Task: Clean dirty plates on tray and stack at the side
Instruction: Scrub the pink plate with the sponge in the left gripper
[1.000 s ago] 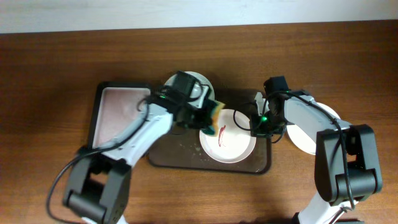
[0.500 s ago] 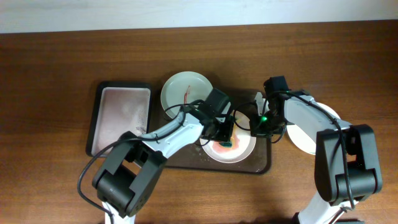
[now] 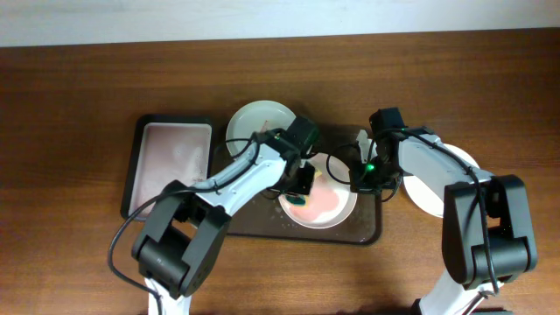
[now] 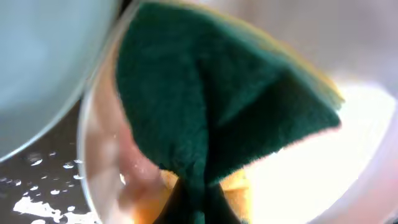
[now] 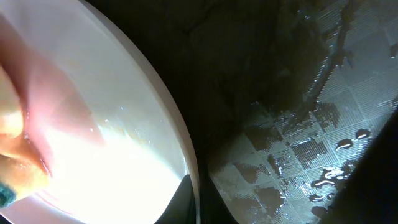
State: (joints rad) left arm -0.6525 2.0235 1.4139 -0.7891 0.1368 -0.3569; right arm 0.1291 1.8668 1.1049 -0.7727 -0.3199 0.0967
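While the left hand (image 3: 302,186) pinches a folded green and yellow sponge (image 3: 298,199) between its fingers, it presses that sponge down onto the left part of the middle plate (image 3: 331,206), which lies near the centre of the frame on the dark brown tray (image 3: 254,220). The plate's surface is smeared pinkish. In the left wrist view the sponge (image 4: 211,106) fills most of the picture, its dark green face outward and a yellow layer at the edges, with the plate's bright floor (image 4: 354,162) under it and water drops on the tray at lower left. The right hand (image 3: 357,179) sits at the right edge of the same plate; in the right wrist view its fingers are closed on the plate's rim (image 5: 186,155), one inside and one outside, beside the wet, ribbed tray floor (image 5: 298,143). A second plate (image 3: 254,122) rests at the tray's upper left, partly under the left arm. A third plate (image 3: 427,199) lies on the table (image 3: 87,70) right of the tray, under the right arm. A smaller black-rimmed tray (image 3: 171,157) sits at the left.
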